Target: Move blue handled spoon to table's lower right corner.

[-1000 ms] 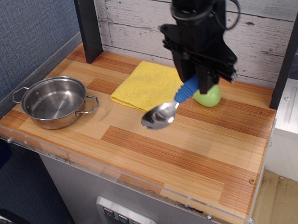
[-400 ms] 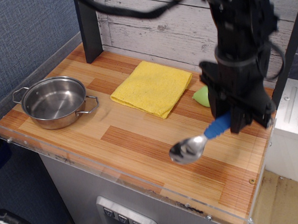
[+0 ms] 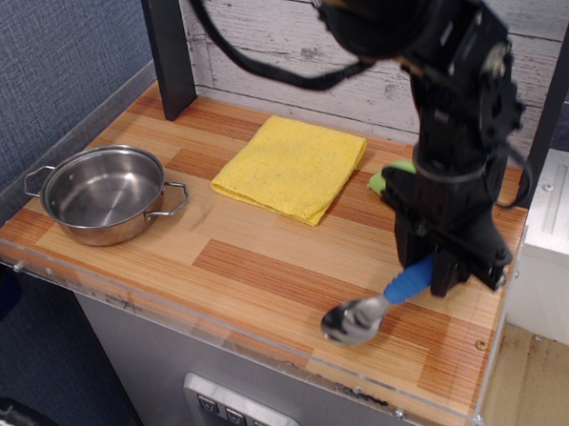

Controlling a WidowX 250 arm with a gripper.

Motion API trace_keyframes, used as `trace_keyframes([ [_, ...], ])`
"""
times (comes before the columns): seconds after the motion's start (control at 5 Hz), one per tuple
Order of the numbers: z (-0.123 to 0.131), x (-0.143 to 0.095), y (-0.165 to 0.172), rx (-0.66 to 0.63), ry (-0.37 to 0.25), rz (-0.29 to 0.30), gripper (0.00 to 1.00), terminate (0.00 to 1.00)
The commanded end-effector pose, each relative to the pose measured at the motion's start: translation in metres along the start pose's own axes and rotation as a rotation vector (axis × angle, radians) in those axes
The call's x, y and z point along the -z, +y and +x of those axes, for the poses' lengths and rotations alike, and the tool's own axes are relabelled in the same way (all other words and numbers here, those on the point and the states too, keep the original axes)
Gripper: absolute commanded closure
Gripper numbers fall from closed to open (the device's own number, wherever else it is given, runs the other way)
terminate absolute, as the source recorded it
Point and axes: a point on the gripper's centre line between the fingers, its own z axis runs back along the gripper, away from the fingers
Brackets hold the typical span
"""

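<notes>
The blue handled spoon (image 3: 377,302) hangs tilted from my gripper (image 3: 438,274), its ribbed blue handle up in the jaws and its shiny metal bowl (image 3: 347,322) down at or just above the wood. My gripper is shut on the handle, over the right part of the table (image 3: 268,271), well back from its lower right corner. The arm hides the upper end of the handle.
A steel pot (image 3: 104,194) with two handles stands at the left. A folded yellow cloth (image 3: 292,165) lies at the back middle. A green object (image 3: 390,179) shows partly behind the arm. The clear acrylic rim (image 3: 224,335) runs along the front edge; a black post (image 3: 169,47) stands at the back left.
My gripper has carried the spoon from beside the yellow cloth and green object toward the near right, then lower, so the spoon's bowl now sits close to the tabletop.
</notes>
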Motion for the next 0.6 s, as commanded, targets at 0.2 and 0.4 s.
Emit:
trace_keyframes([
  [0.2,-0.002,0.006,0.013,-0.091,-0.024,0.024,0.0,0.0],
  [0.4,0.007,-0.004,0.011,-0.122,-0.034,0.017,0.0,0.0],
])
